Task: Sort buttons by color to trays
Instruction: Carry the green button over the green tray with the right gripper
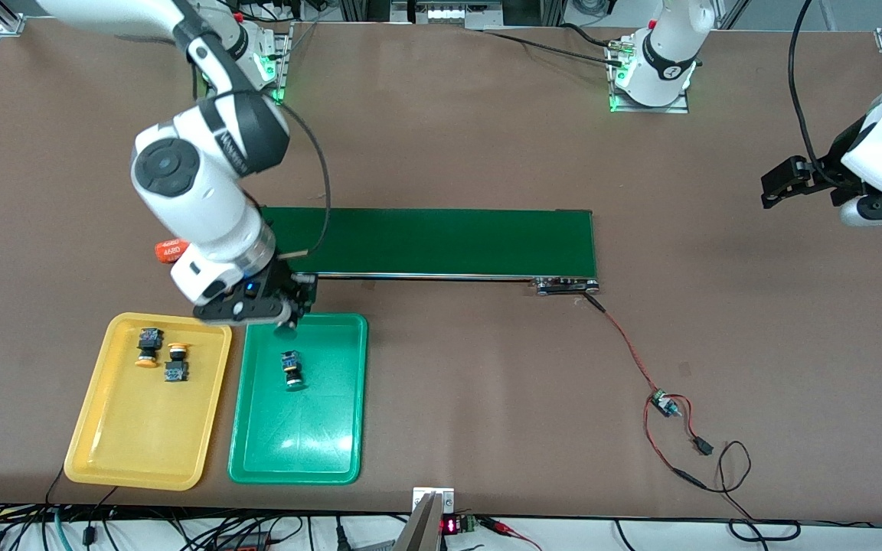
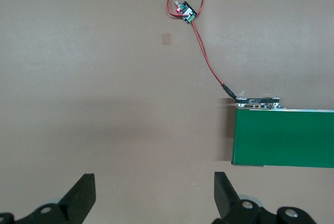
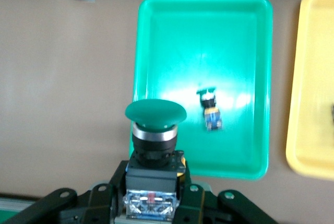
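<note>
1. Front view: the right tool hangs over the green tray, at the tray end next to the belt. It is clenched on a green button, of which only the cap shows below it.
2. A second green button lies in the green tray. Two yellow buttons lie close together in the yellow tray, which sits beside the green tray toward the right arm's end of the tabletop.
3. An orange cylinder lies at the belt's end, partly hidden by the right arm.
4. The left tool waits in the air at the left arm's end of the tabletop.
5. Left wrist view: the left tool is released, its fingers wide apart over bare tabletop. The belt end and a small wired board are in sight.
6. Right wrist view: the right tool grips the held button's body, green cap pointing away from the wrist. The other green button lies in the green tray below.
</note>
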`<control>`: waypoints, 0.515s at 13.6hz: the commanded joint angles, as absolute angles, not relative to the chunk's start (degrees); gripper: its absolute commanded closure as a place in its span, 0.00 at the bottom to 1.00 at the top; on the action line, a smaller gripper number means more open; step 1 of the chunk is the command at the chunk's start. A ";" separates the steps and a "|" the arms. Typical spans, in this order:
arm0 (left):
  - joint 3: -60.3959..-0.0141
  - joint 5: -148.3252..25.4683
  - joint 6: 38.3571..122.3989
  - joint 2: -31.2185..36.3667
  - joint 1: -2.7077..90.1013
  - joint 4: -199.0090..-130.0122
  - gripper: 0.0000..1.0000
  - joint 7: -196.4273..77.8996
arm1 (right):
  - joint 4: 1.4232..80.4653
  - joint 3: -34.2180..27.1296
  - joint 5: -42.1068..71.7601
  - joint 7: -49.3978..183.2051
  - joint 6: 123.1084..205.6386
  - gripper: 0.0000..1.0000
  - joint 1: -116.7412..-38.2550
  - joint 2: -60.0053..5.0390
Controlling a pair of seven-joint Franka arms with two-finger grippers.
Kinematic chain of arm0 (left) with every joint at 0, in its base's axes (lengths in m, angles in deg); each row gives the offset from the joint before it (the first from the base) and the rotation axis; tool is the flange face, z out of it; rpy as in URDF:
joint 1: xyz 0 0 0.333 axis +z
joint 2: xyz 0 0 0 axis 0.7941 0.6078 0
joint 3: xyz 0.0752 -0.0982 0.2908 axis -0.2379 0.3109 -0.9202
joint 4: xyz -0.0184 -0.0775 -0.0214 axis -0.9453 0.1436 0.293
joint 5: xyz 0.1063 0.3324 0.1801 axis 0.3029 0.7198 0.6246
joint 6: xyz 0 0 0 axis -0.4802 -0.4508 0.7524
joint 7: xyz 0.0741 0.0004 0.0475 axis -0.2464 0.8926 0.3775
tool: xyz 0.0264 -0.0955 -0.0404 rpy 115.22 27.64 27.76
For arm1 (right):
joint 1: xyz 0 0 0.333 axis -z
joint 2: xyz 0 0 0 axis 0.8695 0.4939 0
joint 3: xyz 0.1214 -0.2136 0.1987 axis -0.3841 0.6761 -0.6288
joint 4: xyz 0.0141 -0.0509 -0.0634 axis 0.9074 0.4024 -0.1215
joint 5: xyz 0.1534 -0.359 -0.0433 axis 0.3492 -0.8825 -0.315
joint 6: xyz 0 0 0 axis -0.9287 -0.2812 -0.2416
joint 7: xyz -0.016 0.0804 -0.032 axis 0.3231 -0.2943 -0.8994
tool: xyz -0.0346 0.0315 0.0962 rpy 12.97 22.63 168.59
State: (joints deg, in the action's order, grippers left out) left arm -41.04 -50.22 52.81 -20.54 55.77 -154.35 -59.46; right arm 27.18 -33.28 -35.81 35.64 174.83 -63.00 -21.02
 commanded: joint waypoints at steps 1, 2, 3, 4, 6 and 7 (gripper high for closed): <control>-40.97 -49.80 51.54 -20.85 55.65 -153.48 0.00 -59.91 | 15.24 -29.13 -36.43 38.84 175.31 0.84 -68.56 -11.33; -40.97 -49.89 51.54 -20.85 55.65 -153.48 0.00 -59.91 | 14.79 -28.08 -36.61 39.02 177.58 0.84 -69.79 -9.57; -40.97 -49.89 51.54 -20.85 55.65 -153.39 0.00 -59.91 | 14.78 -26.67 -36.61 39.11 181.17 0.84 -70.50 -7.90; -40.97 -50.32 51.54 -20.85 55.65 -153.48 0.00 -59.91 | 14.78 -26.31 -36.78 39.28 184.25 0.84 -71.29 -6.40; -41.06 -50.77 51.54 -20.85 55.65 -153.48 0.00 -59.91 | 14.87 -24.82 -38.62 40.07 189.53 0.84 -72.17 -3.50; -41.06 -50.77 51.54 -20.85 55.73 -153.39 0.00 -59.91 | 15.22 -23.42 -39.59 41.12 190.95 0.84 -72.18 -2.53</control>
